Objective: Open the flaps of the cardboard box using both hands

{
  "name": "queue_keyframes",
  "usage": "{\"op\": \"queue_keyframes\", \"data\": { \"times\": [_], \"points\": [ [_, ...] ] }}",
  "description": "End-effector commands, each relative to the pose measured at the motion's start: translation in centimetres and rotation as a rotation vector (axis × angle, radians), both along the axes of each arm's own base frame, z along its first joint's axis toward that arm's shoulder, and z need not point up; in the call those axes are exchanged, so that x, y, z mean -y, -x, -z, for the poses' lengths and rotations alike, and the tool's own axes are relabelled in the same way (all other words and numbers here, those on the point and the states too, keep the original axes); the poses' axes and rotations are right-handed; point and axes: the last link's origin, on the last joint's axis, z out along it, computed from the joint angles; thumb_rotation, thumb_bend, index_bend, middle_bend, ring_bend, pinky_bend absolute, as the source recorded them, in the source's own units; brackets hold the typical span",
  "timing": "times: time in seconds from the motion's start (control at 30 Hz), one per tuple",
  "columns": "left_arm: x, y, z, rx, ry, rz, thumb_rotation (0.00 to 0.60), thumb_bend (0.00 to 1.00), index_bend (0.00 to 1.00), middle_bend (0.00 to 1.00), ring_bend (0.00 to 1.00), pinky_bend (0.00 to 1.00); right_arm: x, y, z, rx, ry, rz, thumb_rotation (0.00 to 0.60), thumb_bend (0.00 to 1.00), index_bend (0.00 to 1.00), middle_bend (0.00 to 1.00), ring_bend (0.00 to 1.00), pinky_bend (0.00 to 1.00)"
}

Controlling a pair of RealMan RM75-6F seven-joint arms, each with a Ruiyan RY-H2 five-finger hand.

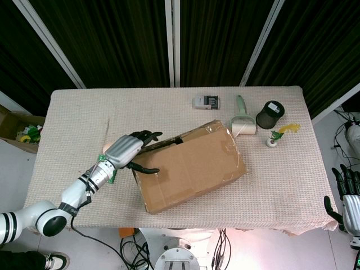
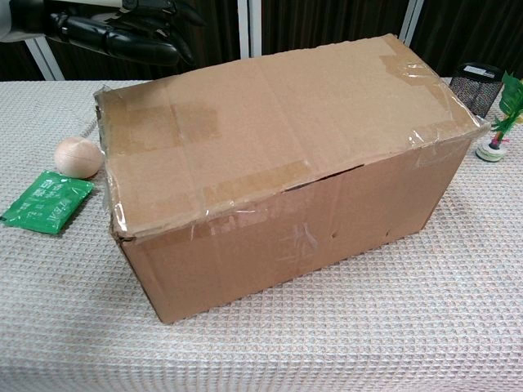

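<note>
A brown cardboard box, taped along its seams, lies slantwise in the middle of the table. Its top flaps are down; a dark gap shows along the far seam in the head view, and the near flap edge stands slightly ajar in the chest view. My left hand is at the box's left end, its dark fingers spread over the far left corner and the thumb over the top panel, holding nothing. My right hand hangs off the table's right edge with its fingers apart, far from the box.
Left of the box lie a wooden ball and a green packet. Behind and right of it are a small white device, a green-handled roller, a black mesh cup and a yellow-green toy.
</note>
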Motion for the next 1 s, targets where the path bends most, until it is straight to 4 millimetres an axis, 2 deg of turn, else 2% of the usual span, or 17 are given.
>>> {"op": "queue_keyframes", "data": {
  "times": [0.03, 0.33, 0.47, 0.7, 1.0],
  "points": [
    [0.0, -0.6, 0.3, 0.003, 0.000, 0.001, 0.171, 0.00, 0.03, 0.20, 0.08, 0.18, 0.0, 0.1, -0.1, -0.001, 0.003, 0.002, 0.600, 0.42, 0.00, 0.00, 0.00, 0.00],
    [0.3, -1.4, 0.8, -0.011, 0.019, 0.007, 0.170, 0.00, 0.03, 0.20, 0.08, 0.18, 0.0, 0.2, 0.0, 0.003, -0.002, 0.002, 0.600, 0.42, 0.00, 0.00, 0.00, 0.00],
    [0.7, -2.2, 1.0, 0.003, 0.044, 0.019, 0.168, 0.00, 0.03, 0.25, 0.08, 0.18, 0.1, 0.2, -0.1, 0.007, 0.003, 0.003, 0.600, 0.42, 0.00, 0.00, 0.00, 0.00],
    [2.0, -4.8, 0.0, 0.073, 0.058, 0.081, 0.164, 0.00, 0.03, 0.29, 0.08, 0.18, 0.1, 0.3, -0.1, 0.006, 0.003, 0.003, 0.600, 0.42, 0.00, 0.00, 0.00, 0.00],
    [5.5, -8.8, -1.8, 0.196, 0.202, 0.132, 0.164, 0.00, 0.03, 0.33, 0.08, 0.18, 0.4, 0.1, 0.1, 0.011, -0.008, -0.001, 0.600, 0.42, 0.00, 0.00, 0.00, 0.00]
  ]
}}
